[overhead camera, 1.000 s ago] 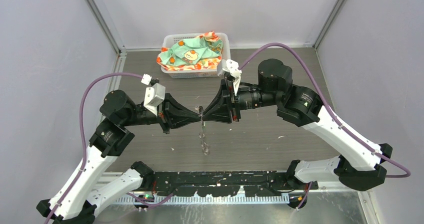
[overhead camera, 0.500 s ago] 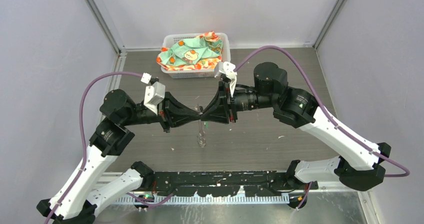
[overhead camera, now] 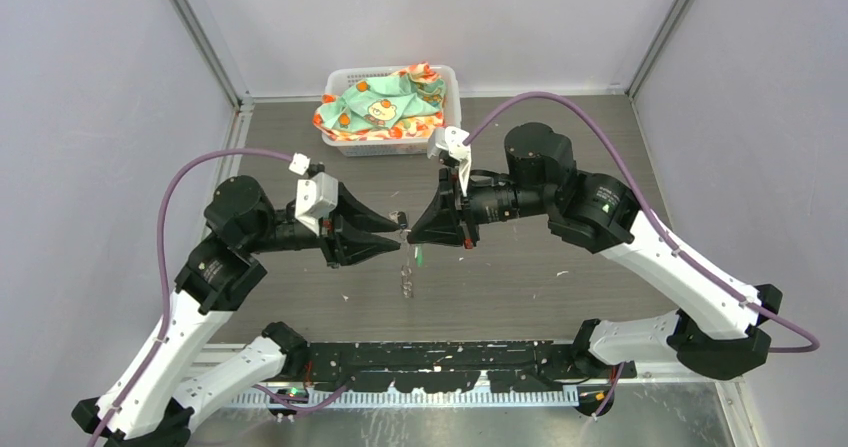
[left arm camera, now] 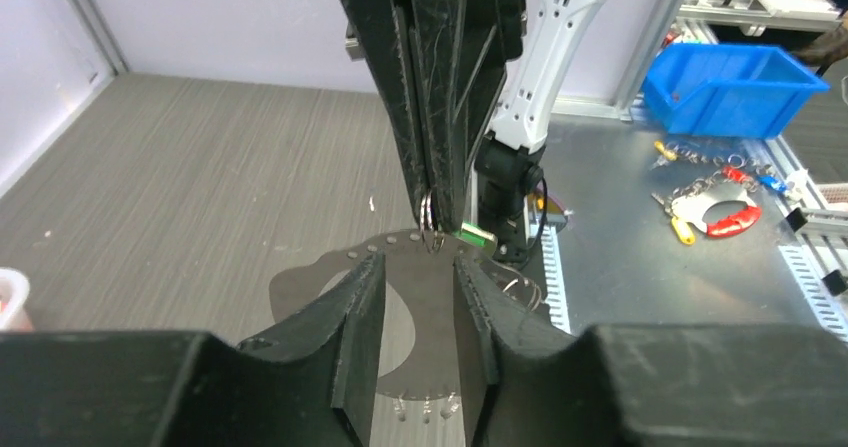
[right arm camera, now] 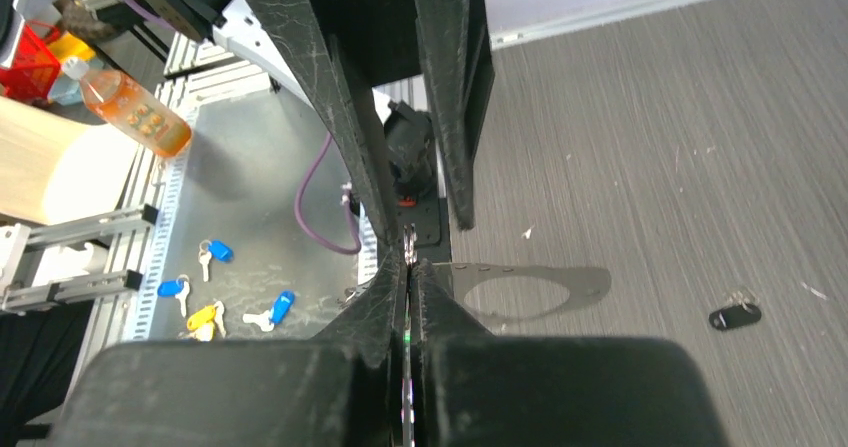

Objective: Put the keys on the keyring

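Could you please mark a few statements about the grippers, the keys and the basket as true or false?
1. The left gripper is open. True.
2. The right gripper is open as well. False: it is shut on the keyring.
3. A black key lies on the table, apart from both grippers. True.
4. The basket is empty. False: it holds a patterned cloth.

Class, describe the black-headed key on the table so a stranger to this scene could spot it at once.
Start at the grey wood-grain table in the right wrist view. To the right of the right end effector, the key lies flat and alone. Its head is black, whereas the green key hangs in the air and the blue and yellow keys lie off the table.
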{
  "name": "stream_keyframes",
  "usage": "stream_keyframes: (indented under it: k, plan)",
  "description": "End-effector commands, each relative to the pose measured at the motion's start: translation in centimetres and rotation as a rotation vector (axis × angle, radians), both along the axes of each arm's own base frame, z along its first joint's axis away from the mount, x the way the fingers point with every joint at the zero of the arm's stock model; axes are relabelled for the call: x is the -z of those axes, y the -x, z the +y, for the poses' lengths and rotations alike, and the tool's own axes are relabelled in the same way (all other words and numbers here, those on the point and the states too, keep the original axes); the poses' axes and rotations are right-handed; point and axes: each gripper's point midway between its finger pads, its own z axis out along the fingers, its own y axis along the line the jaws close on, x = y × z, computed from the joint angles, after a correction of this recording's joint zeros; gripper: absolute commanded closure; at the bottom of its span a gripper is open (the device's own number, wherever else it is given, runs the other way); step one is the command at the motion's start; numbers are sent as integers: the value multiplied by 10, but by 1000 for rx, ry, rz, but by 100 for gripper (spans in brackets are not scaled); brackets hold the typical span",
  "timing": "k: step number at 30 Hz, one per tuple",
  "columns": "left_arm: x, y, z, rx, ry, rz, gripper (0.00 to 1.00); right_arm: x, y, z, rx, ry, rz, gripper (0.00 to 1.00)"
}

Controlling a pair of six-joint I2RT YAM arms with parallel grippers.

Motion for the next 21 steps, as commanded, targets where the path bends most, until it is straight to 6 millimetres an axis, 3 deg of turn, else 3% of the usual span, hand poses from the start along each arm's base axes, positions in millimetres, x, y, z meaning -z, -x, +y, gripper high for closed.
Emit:
stream_keyframes:
  k: [1, 6, 10, 21]
  plan:
    - [0, 3, 7, 9, -74, -94, 64, -11, 5, -9, -11, 27, -21, 99]
    - [4, 3, 3, 71, -143, -107, 56, -4, 7, -9, -38, 86, -2, 99]
    - [-1, 10, -4, 168, -150, -85, 56, -1, 7, -8, -43, 119, 15, 99]
    - [5, 12, -6, 225, -200, -59, 82, 0, 7, -5, -65, 158, -7, 99]
